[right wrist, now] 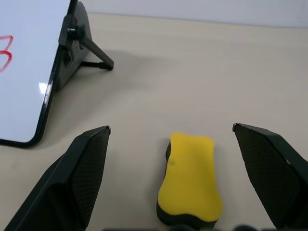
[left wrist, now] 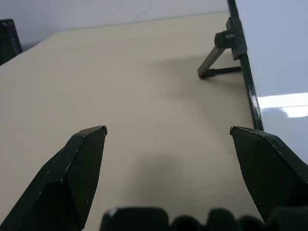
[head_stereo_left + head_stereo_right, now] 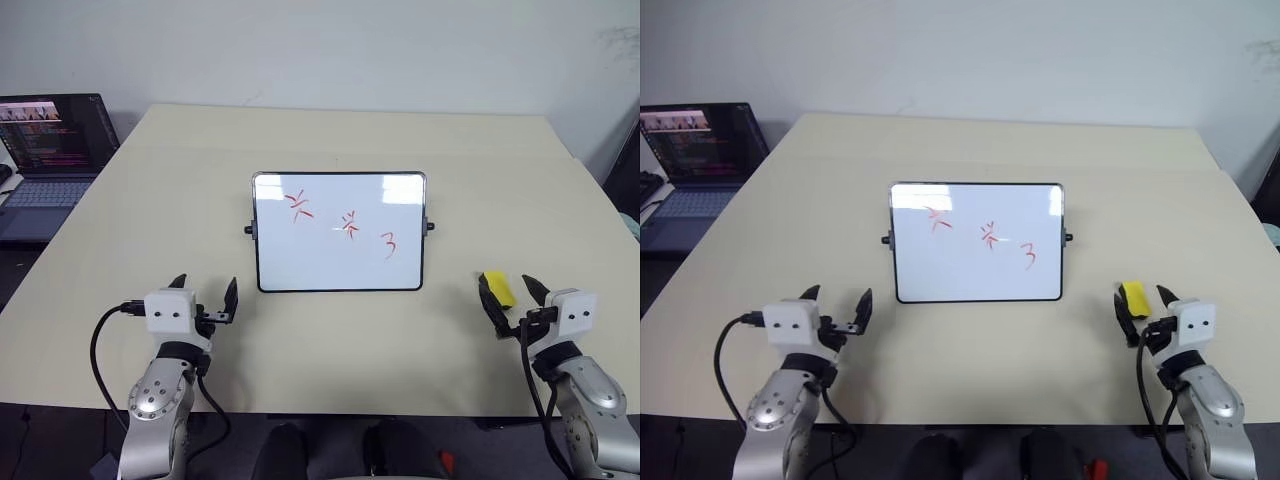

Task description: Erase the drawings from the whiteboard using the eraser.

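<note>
Right now the table [image 3: 330, 135] carries the whiteboard [image 3: 339, 268], propped on its stand mid-table, three red drawings [image 3: 347, 226] untouched. My left gripper [image 3: 207, 296] hovers spread and empty near the board's left edge. My right gripper [image 1: 171, 180] is spread wide with the eraser [image 1: 190, 175] lying on the table between its fingers, ungrasped. Risks, I reckon: closing off-centre could skid the eraser away; wiping hard may tip or shove the propped board.
</note>
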### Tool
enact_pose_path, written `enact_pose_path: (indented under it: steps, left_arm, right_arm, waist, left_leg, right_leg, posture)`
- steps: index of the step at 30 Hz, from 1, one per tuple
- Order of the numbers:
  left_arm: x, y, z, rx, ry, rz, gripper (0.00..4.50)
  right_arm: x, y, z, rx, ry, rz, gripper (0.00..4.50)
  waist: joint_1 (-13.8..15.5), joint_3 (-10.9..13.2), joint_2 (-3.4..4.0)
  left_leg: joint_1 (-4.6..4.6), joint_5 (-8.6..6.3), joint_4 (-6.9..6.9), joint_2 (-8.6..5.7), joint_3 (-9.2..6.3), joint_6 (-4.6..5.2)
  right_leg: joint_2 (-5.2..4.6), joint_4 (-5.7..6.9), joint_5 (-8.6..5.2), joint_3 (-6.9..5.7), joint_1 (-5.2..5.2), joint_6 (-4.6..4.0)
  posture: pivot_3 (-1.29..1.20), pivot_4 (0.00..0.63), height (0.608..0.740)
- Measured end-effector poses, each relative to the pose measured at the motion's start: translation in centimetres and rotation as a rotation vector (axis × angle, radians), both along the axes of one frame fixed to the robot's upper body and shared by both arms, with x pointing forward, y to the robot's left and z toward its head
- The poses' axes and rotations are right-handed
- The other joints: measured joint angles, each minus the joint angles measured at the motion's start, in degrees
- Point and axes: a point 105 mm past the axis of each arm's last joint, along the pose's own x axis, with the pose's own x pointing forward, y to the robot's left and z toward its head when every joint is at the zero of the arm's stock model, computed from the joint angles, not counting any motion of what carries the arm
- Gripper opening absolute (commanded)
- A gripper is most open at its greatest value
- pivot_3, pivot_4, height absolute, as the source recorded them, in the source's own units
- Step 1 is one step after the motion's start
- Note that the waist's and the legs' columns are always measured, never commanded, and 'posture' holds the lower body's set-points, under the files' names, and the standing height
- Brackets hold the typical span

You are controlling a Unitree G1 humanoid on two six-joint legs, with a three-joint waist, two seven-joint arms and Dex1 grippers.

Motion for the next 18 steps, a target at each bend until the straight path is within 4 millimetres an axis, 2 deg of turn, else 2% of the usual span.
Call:
enact_pose_path:
  steps: [7,12,16,18]
  left_arm:
    - [-0.7,2.7,1.1,0.039,-0.007,0.037,4.5]
    - [0.2,4.1,3.3,0.087,-0.042,-0.001,4.5]
    - [0.6,3.5,4.1,0.088,-0.049,-0.09,4.5]
    - [0.5,2.8,3.9,0.071,-0.03,-0.155,4.5]
  right_arm:
    - [-1.1,0.8,0.4,0.048,-0.01,-0.09,4.46]
    - [-1.4,2.2,1.5,0.055,-0.049,-0.073,4.46]
    - [-1.1,1.6,2.5,0.028,-0.092,-0.08,4.46]
    - [-1.4,1.6,2.1,0.024,-0.068,-0.073,4.46]
  waist:
    - [0.0,0.0,0.01]
    - [0.0,0.0,0.01]
    - [0.0,0.0,0.01]
    - [0.0,0.0,0.01]
  left_leg:
    - [-0.02,-0.02,0.01,0.02,0.01,-0.03]
    - [0.04,-0.02,0.01,0.01,0.0,-0.03]
    - [0.11,-0.02,0.01,-0.02,0.04,-0.04]
    - [0.1,-0.04,-0.01,-0.02,0.02,-0.06]
  right_leg:
    - [-0.05,-0.04,0.0,0.0,-0.02,0.0]
    - [-0.04,0.03,0.0,-0.01,-0.02,0.0]
    - [-0.09,-0.01,0.0,0.02,-0.01,0.0]
    - [-0.06,-0.04,-0.03,0.0,-0.02,0.01]
  posture:
    - [0.0,0.15,0.74]
    - [0.0,0.15,0.74]
    - [0.0,0.15,0.74]
    - [0.0,0.15,0.74]
